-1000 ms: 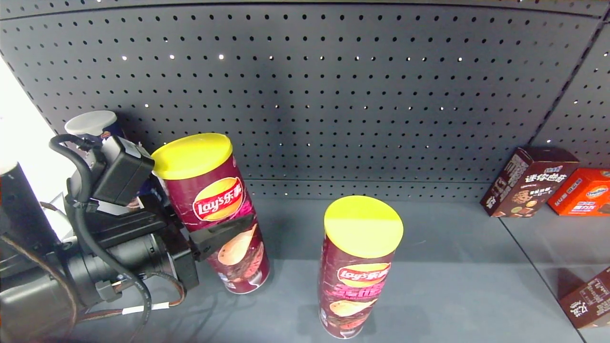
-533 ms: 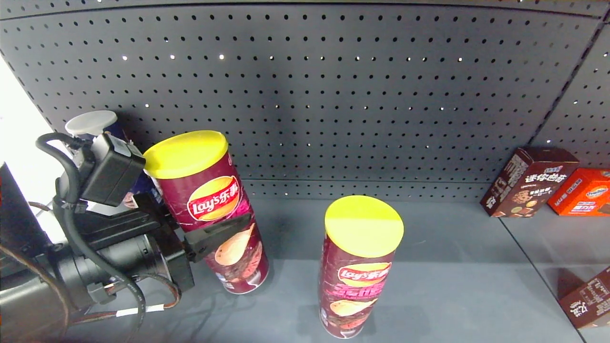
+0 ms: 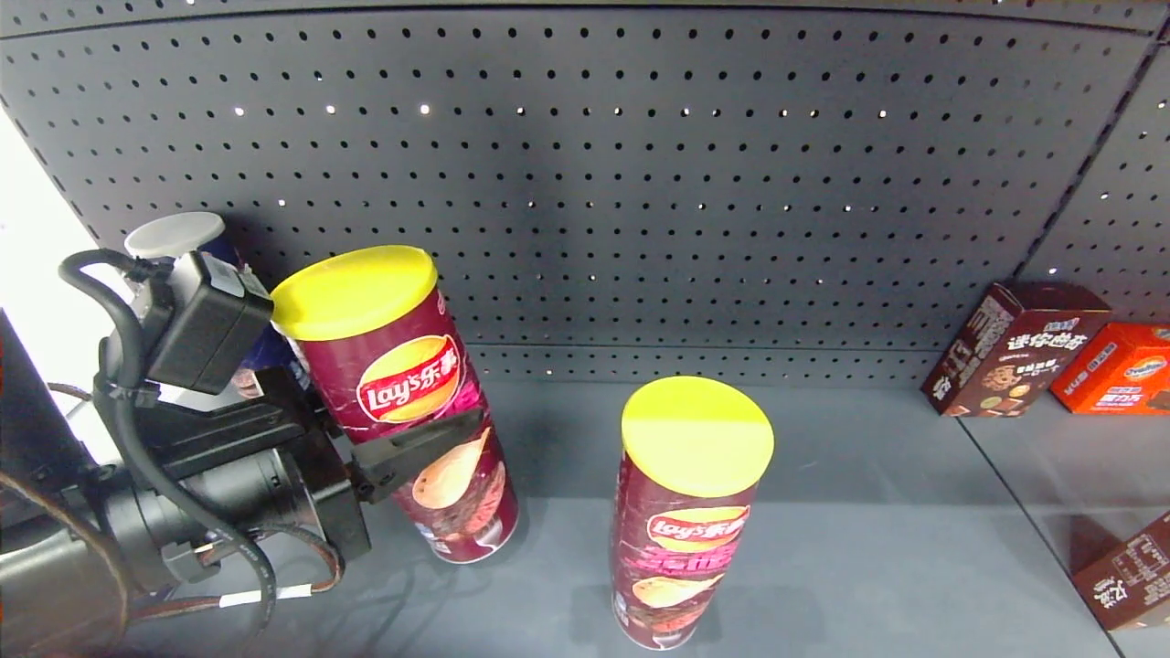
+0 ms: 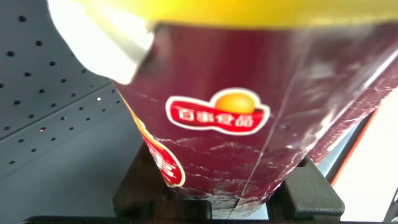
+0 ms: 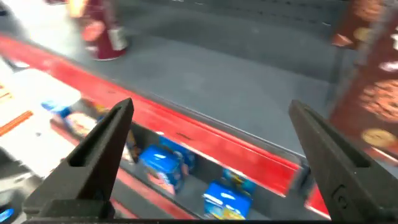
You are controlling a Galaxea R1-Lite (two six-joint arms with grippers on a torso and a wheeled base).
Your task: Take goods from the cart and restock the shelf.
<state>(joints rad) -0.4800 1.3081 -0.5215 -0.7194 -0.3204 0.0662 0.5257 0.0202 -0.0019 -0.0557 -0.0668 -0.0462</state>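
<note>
On the gray shelf, lower left, the left hand grips a tilted can; it should stand straight before letting go.

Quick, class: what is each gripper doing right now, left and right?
Left gripper: closed, holding the chip can.
Right gripper: open, holding nothing.

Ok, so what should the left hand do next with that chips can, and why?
Probably open the left hand and let go. It is shut on the chips can, whose base appears to rest on the shelf, apart from the other can.
</note>
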